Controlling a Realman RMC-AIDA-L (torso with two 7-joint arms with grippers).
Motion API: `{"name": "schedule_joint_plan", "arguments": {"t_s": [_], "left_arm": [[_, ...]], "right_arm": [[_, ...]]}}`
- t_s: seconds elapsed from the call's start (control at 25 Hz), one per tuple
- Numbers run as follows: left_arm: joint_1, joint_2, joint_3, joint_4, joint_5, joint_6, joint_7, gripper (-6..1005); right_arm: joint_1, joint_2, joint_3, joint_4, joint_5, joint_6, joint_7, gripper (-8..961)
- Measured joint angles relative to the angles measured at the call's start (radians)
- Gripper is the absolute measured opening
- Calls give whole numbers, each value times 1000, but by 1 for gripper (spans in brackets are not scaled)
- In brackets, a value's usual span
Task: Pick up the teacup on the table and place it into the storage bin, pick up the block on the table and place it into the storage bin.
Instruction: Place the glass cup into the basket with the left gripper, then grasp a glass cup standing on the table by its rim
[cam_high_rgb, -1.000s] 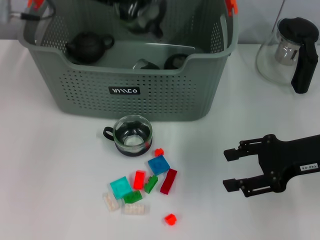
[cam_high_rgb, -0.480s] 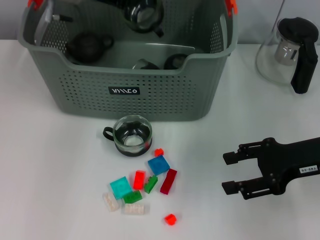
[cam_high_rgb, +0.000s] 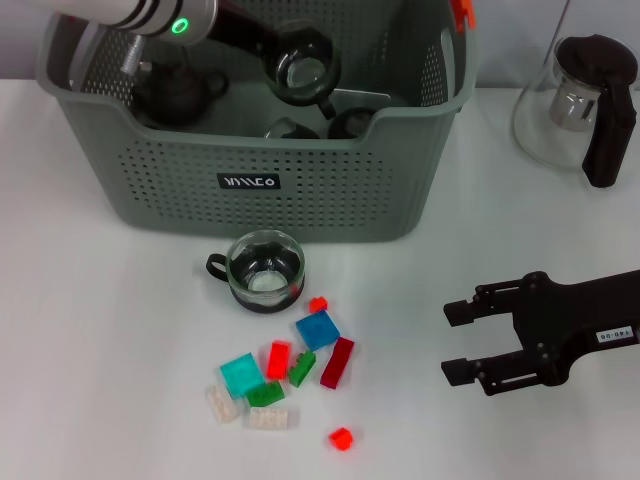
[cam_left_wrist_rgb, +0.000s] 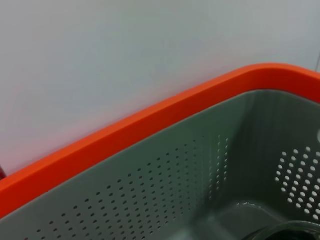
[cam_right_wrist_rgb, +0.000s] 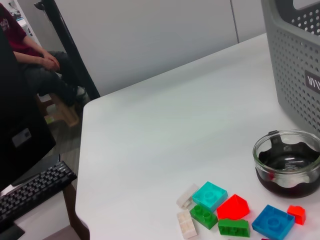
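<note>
Black right gripper (cam_high_rgb: 452, 340): low over the white surface (cam_high_rgb: 100, 380), well to the right of the storage bin's front wall and clear of it; its two fingers stand apart with nothing between them.
Left gripper: the left arm (cam_high_rgb: 150, 15) reaches into the storage bin from the back left corner, and a glass cup (cam_high_rgb: 302, 72) with a dark holder sits at its end above the bin floor; the fingers themselves cannot be made out, so how they stand is unclear.
Storage bin (cam_high_rgb: 330, 185): grey-green, perforated, with an orange clip (cam_high_rgb: 462, 12) on its right rim and a black label (cam_high_rgb: 249, 182) on the front wall; in the left wrist view, only its orange rim (cam_left_wrist_rgb: 150, 117) and inner wall show.
Inside the bin: a dark teapot (cam_high_rgb: 175, 90) at the left, other dark pieces near the front wall.
Teacup (cam_high_rgb: 262, 270): glass in a black holder, upright on the surface just in front of the bin, below the label.
Blocks (cam_high_rgb: 285, 375): a scatter of blue, teal, red, green and white pieces just in front of the teacup; one small red block (cam_high_rgb: 341, 438) lies apart, farthest from the bin.
Glass pitcher (cam_high_rgb: 580, 100): black handle, to the right of the bin.
</note>
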Motion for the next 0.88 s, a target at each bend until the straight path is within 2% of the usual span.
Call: {"name": "schedule_joint_plan", "arguments": {"t_s": [0.12, 0.44, 0.64, 0.88], "left_arm": [[-1, -7, 0, 2, 15, -2, -1, 52], [4, -8, 1, 1, 16, 7, -2, 62], [7, -9, 1, 1, 16, 7, 0, 103], [13, -10, -6, 42, 16, 38, -7, 370]], "right_arm": [[-1, 0, 0, 0, 0, 0, 0, 776], [-1, -2, 0, 0, 0, 0, 2, 775], [0, -2, 0, 0, 0, 0, 2, 776], [1, -2, 0, 0, 0, 0, 2, 775]]}}
